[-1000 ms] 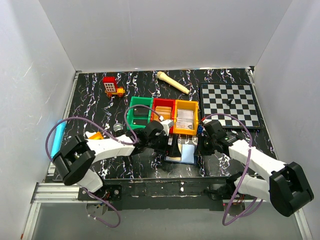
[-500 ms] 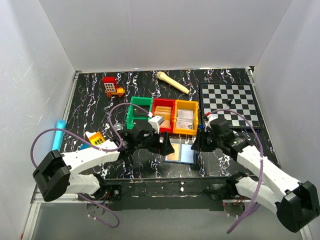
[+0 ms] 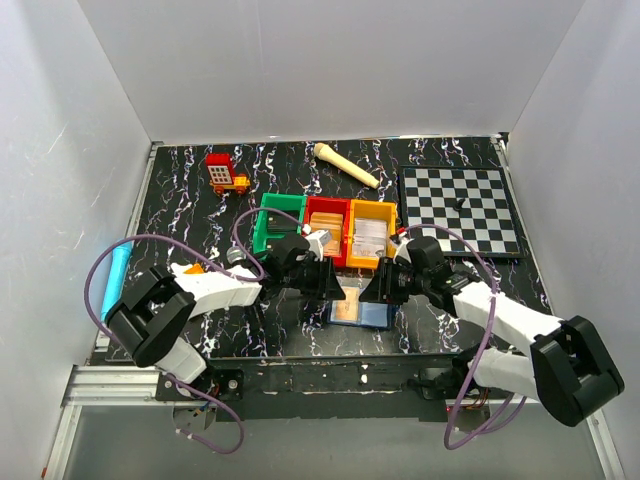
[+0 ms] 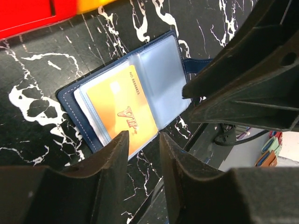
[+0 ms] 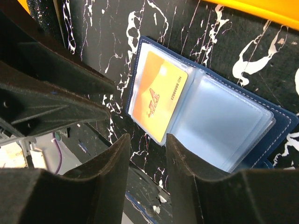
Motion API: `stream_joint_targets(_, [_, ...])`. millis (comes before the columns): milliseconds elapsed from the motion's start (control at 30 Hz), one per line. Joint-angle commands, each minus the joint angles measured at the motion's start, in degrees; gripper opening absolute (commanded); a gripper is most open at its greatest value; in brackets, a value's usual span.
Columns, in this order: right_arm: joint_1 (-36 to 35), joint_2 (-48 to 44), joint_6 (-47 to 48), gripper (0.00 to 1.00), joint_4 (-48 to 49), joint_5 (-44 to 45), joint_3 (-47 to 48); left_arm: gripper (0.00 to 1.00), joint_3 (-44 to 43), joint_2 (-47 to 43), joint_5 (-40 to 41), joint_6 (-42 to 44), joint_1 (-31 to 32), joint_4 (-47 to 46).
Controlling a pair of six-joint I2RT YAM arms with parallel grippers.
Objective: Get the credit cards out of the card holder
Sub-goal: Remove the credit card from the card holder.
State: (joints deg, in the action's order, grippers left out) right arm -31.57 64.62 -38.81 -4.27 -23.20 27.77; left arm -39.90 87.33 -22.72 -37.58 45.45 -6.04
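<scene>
Left wrist view: card holder (image 4: 161, 74) lies open on the counter (image 4: 32, 126), 6 o'clock of the orange bin (image 3: 373, 204). Left fingers (image 4: 93, 182) and right fingers (image 5: 98, 186) stand slightly apart, empty (both overhead); I'd pin the cover, then slide the VIP card (image 4: 124, 109) out

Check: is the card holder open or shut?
Open: the card holder lies spread flat, clear sleeves facing up, an orange card inside one.
</scene>
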Motion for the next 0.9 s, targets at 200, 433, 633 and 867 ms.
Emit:
stream_joint_targets(200, [-0.07,5.6,-4.61,0.45,10.07,-1.15,-0.96,0.28,-0.44,3.72,-0.49,-0.91,0.16,-4.15])
stream_joint_targets(433, [-0.51,8.15,-5.75,0.43,12.97,-0.88,-2.72,0.22,0.0,5.39,2.24,-2.05,0.08,-3.54])
stream_joint_targets(633, [-0.6,10.43,-7.16,0.4,16.31,-1.5,-4.56,0.15,0.35,6.27,4.52,-3.02,0.16,-2.22])
stream_joint_targets(867, [-0.6,11.67,-7.6,0.37,17.63,-1.5,-5.27,0.09,0.79,6.98,6.55,-3.64,0.16,-1.08])
